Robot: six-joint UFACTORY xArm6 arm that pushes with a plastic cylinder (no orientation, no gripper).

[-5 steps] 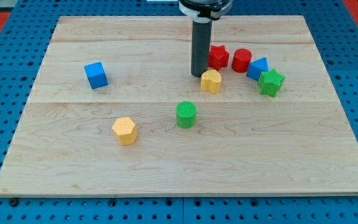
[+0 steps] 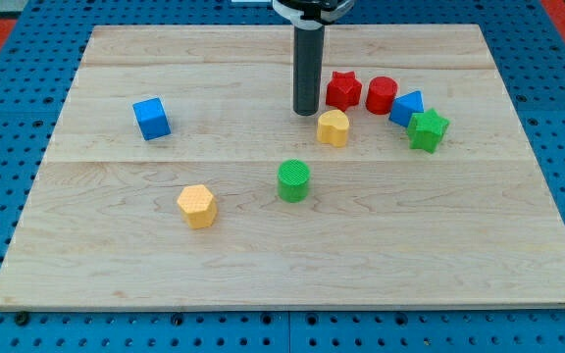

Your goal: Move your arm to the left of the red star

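Sitting at nine o'clock from the red plastic star block (image 2: pixel 342 89), my tip (image 2: pixel 307 112) has slid a little that way and no longer covers the star's edge. It holds nothing and touches no block; it has no grip to open or close. Nearest lies the yellow six-sided block (image 2: pixel 196 205), then the green round block (image 2: pixel 293 180), then the yellow rounded block (image 2: pixel 333 127) just beside my tip at four o'clock.

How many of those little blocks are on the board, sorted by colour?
Red: 2, the red star and red cylinder
Blue: 2, the blue cube and a blue block
Green: 2, the green cylinder and green star
Yellow: 2, the yellow hexagon and a yellow block
Total: 8
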